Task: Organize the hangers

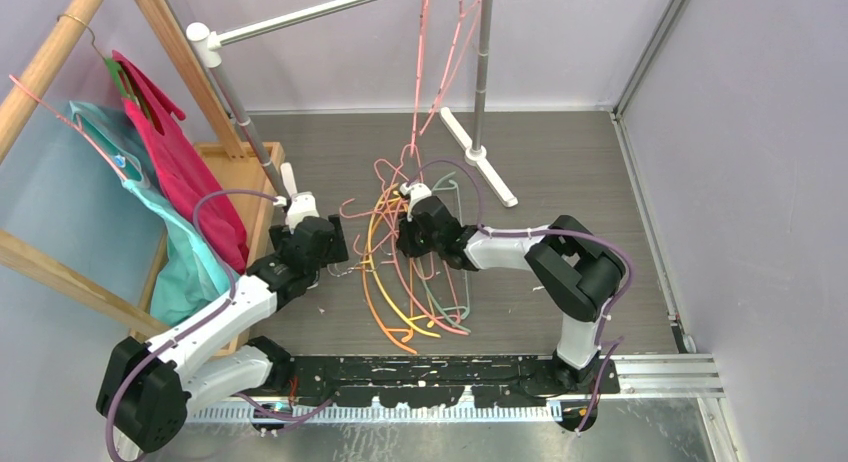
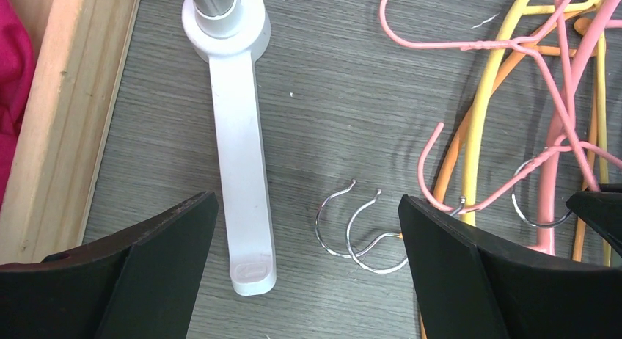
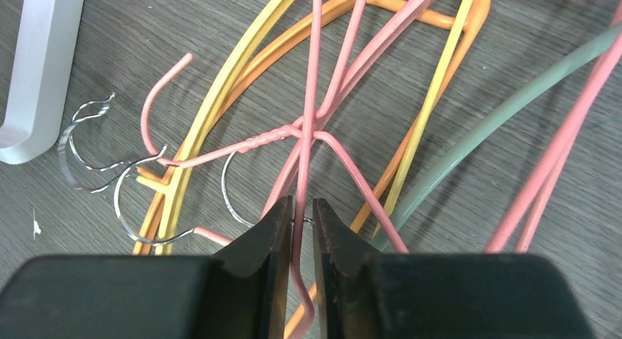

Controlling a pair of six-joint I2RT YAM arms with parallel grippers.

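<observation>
A tangled pile of hangers (image 1: 400,272) lies on the floor between the arms: pink wire ones, curved orange, yellow and pale green ones. Pink hangers (image 1: 440,52) hang from the silver rail (image 1: 300,20). My right gripper (image 1: 412,194) is over the pile's far end; in the right wrist view it (image 3: 302,210) is slightly open around a pink wire hanger (image 3: 308,141), beside a yellow hanger (image 3: 220,97) and a green one (image 3: 499,119). My left gripper (image 1: 298,190) is open and empty; in its wrist view it (image 2: 308,229) hovers over two metal hooks (image 2: 352,229).
The rack's white foot (image 2: 238,170) lies under my left gripper, and shows too in the right wrist view (image 3: 37,75). A wooden frame (image 2: 66,111) stands at the left with magenta and teal garments (image 1: 190,182). The rack's other foot (image 1: 480,157) is at the back.
</observation>
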